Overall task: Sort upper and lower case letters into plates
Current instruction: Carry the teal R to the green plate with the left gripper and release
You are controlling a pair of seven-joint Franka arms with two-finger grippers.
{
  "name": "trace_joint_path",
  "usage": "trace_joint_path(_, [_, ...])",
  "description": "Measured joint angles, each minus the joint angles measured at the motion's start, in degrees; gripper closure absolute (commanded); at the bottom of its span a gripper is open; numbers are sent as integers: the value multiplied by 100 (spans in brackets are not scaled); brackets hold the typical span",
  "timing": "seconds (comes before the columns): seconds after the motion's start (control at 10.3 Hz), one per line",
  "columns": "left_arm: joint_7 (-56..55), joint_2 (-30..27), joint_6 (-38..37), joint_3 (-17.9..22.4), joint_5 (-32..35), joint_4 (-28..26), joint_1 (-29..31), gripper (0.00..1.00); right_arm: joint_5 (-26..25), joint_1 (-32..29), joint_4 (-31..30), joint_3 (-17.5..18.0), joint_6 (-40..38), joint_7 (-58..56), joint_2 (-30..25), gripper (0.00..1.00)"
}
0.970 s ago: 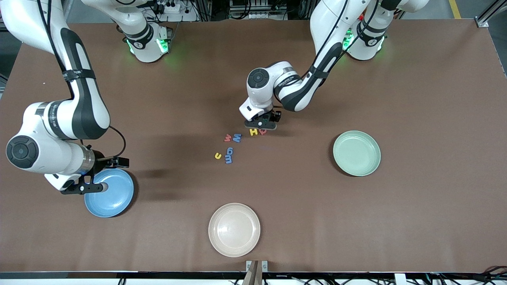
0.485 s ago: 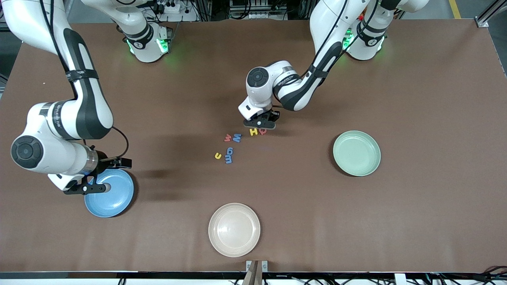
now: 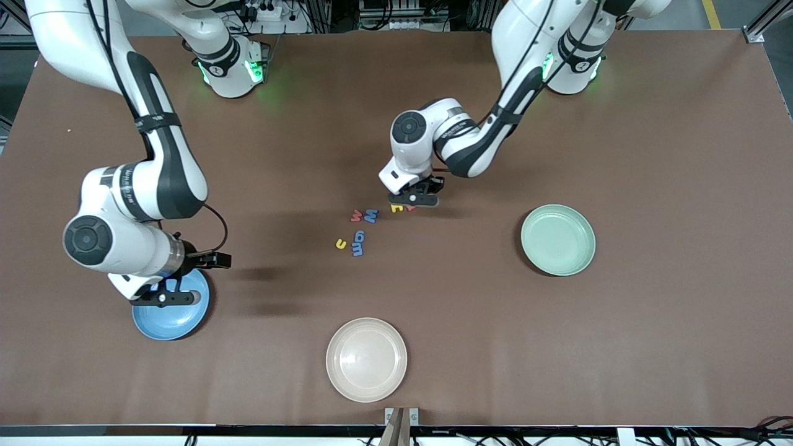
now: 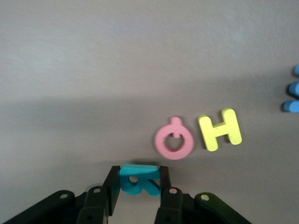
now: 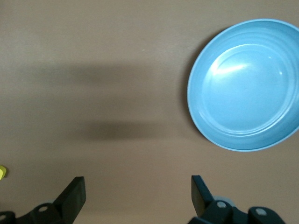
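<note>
The left gripper [image 4: 138,186] has its two black fingers [image 4: 110,189] squeezed tight on a small teal letter [image 4: 138,178]. The teal letter looks like a capital R, flat and soft like foam, and it stands on its edge between the fingers. The left gripper [image 3: 414,199] is low over the middle of the table [image 3: 650,347], right above the group of letters.

Just beside the teal letter, a pink letter [image 4: 174,142] lies flat on the table. It is a round ring with a little tail, like a Q. Next to it lies a yellow H [image 4: 220,130], flat too, and the two are close but not touching. In the front view only bits of them peek out from under the left gripper.

A bit toward the right arm's end lie a red letter [image 3: 356,215] and a blue W [image 3: 370,215], side by side. Nearer to the front camera lie two more blue letters [image 3: 359,243], one close to the other, and a tiny yellow letter [image 3: 340,244] beside them.

The pale green plate [image 3: 558,240] sits toward the left arm's end of the table, with nothing in it.

The right gripper [image 3: 165,298] hangs over the blue plate [image 3: 166,316] with its fingers [image 5: 73,196] spread wide and holding nothing. The blue plate [image 5: 245,84] is round, shiny and shallow, and has no letters in it.

A cream-white plate [image 3: 366,359] sits nearest to the front camera.
</note>
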Motion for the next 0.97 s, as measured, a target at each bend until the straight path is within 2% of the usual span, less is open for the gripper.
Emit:
trace_joint_path(0.19, [1230, -531, -1072, -325, -405, 40, 868, 92, 2, 341, 10, 17, 110, 7, 8, 0])
trace_joint_path(0.39, [2319, -889, -1916, -498, -487, -4, 1826, 92, 40, 802, 19, 27, 345, 46, 18, 0])
trace_joint_path(0.68, [3760, -887, -2066, -525, -490, -201, 2882, 92, 238, 1520, 16, 38, 729, 89, 286, 0])
trace_joint_path(0.97, [4043, -700, -1650, -528, 48, -256, 3207, 91, 241, 2221, 46, 36, 1140, 381, 888, 0])
